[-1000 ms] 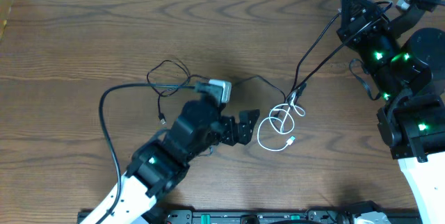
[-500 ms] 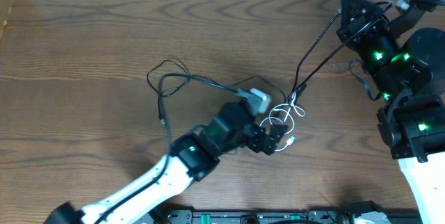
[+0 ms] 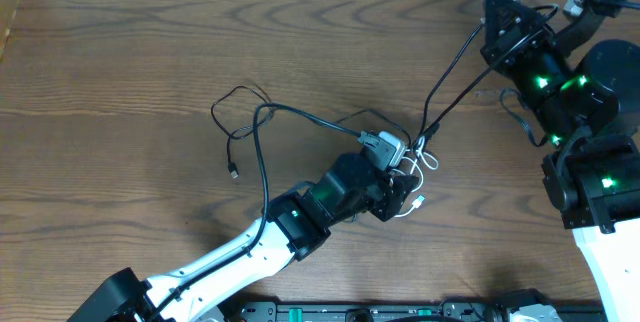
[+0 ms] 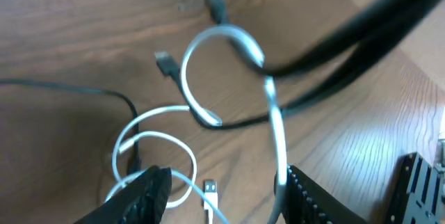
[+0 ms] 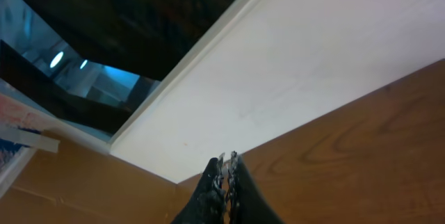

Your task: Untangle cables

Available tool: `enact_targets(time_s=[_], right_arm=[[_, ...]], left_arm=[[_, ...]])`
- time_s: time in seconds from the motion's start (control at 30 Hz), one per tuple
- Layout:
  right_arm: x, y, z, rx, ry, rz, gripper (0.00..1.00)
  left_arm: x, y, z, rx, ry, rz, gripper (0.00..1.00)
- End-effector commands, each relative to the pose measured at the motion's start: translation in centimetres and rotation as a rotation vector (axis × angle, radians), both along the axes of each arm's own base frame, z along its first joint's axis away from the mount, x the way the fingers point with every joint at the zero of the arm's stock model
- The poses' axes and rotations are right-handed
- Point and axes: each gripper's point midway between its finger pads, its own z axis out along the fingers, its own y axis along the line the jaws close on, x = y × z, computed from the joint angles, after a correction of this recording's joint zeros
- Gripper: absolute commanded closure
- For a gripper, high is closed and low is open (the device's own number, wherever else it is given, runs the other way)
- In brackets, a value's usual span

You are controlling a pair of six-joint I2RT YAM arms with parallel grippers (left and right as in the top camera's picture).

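Observation:
The white cable (image 3: 428, 158) lies in loose loops right of the table's middle, its USB plug (image 3: 418, 202) toward the front. The thin black cable (image 3: 237, 120) loops at the centre left and runs right into the white loops. My left gripper (image 3: 397, 198) is open, low over the white loops. In the left wrist view its fingers (image 4: 222, 203) straddle the white cable (image 4: 189, 78) and its plug (image 4: 210, 190), with the black cable (image 4: 104, 93) crossing the loops. My right gripper (image 3: 497, 17) is shut on a black cable, raised at the back right; in its wrist view (image 5: 226, 165) it points at the wall.
Strands of the black cable hang from the right gripper down to the white loops and show blurred in the left wrist view (image 4: 348, 43). The left arm's own cable (image 3: 262, 152) arcs over the thin black loops. The right arm's base (image 3: 600, 182) stands at the right edge.
My left arm has swept right from the table's middle to the white cable, with its open jaws now over the loops. The right arm has barely shifted.

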Motion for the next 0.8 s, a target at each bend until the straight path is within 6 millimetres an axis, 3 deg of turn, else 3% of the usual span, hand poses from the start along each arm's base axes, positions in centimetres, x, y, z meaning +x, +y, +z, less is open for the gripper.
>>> enact_targets(time_s=[0.0, 0.13, 0.5, 0.6, 0.73, 0.77], right_arm=[[-0.3, 0.2, 0.4, 0.012, -0.006, 0.021, 0.99], [-0.5, 0.6, 0.5, 0.017, -0.007, 0.046, 0.99], [-0.8, 1.2, 0.6, 0.038, 0.000, 0.080, 0.99], [-0.8, 1.3, 0.5, 0.038, 0.002, 0.083, 0.99], [-0.8, 1.3, 0.3, 0.036, 0.011, 0.083, 0.99], [-0.8, 1.2, 0.1, 0.035, 0.019, 0.082, 0.99]], left_arm=[[0.5, 0.0, 0.3, -0.004, -0.026, 0.016, 0.47], [0.6, 0.0, 0.4, -0.010, -0.023, 0.020, 0.42], [1.0, -0.6, -0.6, -0.034, 0.026, 0.047, 0.44], [1.0, -0.6, -0.5, -0.037, 0.024, 0.047, 0.57], [1.0, -0.6, -0.6, -0.034, 0.025, 0.048, 0.92], [1.0, -0.5, -0.6, -0.034, 0.025, 0.049, 0.92]])
